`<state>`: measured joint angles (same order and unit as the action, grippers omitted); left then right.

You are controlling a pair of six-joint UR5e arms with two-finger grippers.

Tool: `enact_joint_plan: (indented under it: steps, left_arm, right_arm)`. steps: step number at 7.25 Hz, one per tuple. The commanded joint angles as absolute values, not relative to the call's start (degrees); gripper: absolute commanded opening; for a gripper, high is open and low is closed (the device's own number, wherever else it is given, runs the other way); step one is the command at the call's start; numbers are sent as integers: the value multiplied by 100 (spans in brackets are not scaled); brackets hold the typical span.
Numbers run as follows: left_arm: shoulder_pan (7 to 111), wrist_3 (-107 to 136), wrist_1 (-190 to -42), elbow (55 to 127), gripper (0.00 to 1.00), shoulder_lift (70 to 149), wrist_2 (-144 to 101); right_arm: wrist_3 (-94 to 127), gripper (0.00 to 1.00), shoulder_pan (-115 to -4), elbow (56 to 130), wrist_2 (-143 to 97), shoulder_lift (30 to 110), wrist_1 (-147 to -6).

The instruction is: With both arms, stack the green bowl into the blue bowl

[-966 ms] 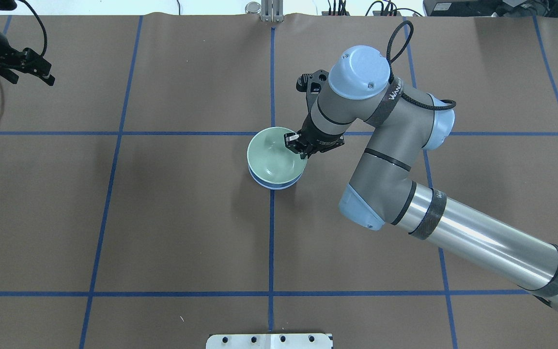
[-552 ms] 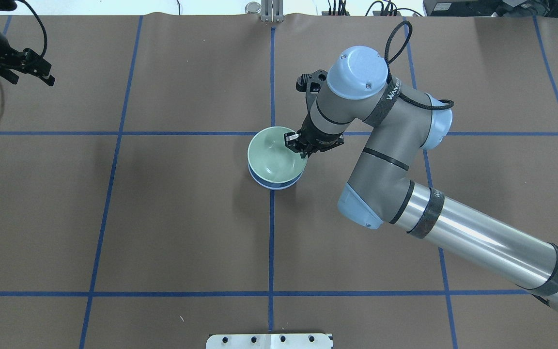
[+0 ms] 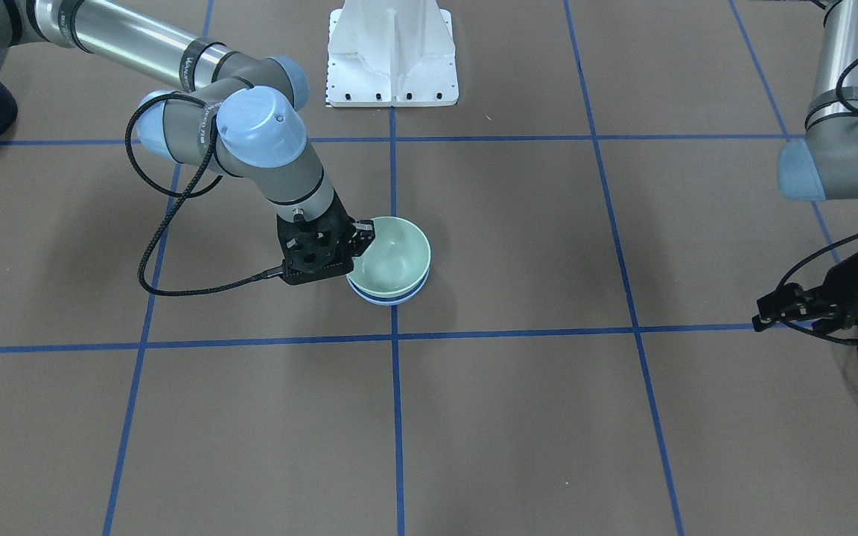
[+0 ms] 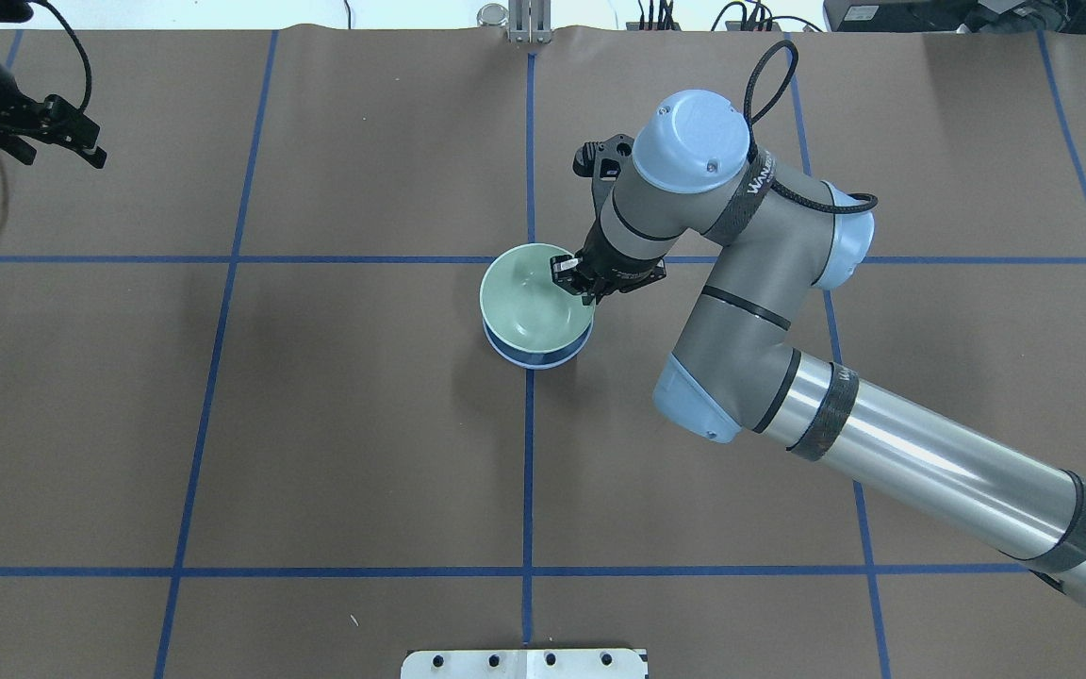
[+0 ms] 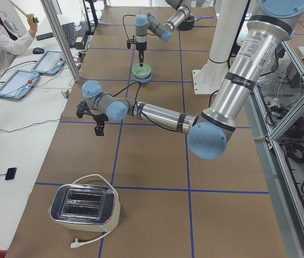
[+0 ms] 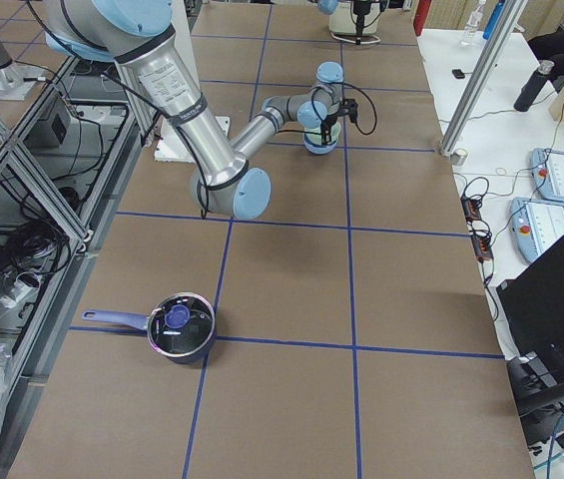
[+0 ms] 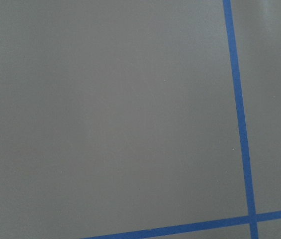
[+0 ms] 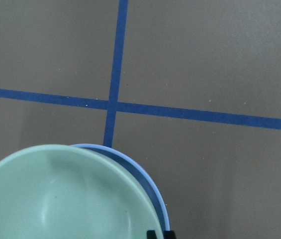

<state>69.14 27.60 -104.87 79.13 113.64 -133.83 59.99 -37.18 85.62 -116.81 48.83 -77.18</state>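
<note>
Where the right tool [image 4: 573, 281] reaches down, its fingers are pinched close on the rim of the green bowl [image 4: 524, 306], whose basin lies just beside the tool. Directly under that bowl, nested slightly off-centre, the blue bowl [image 4: 535, 359] rests on the surface [image 4: 317, 424]. The left tool [image 5: 99, 128] hangs well apart from both; it is wide open.

One camera looks down on the surface [image 4: 317, 424] from above, one faces it from across, and two watch from far at the ends. Both wrist cameras sit close; the right one also sees the green bowl [image 8: 65, 199].
</note>
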Motion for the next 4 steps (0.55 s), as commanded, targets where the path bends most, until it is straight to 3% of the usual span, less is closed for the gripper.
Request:
enact_joint_plan:
  steps: [1,4]
  left_arm:
    - [6908,2760,-10494,7901,97,11364,-13386]
    - [6908,2760,-10503,7893,97,11364,-13386]
  right_arm:
    - [6003,11,-3718,8499,-11681,4878,-7655]
    - [6012,12,-3718,8490,-11663,4878,-7655]
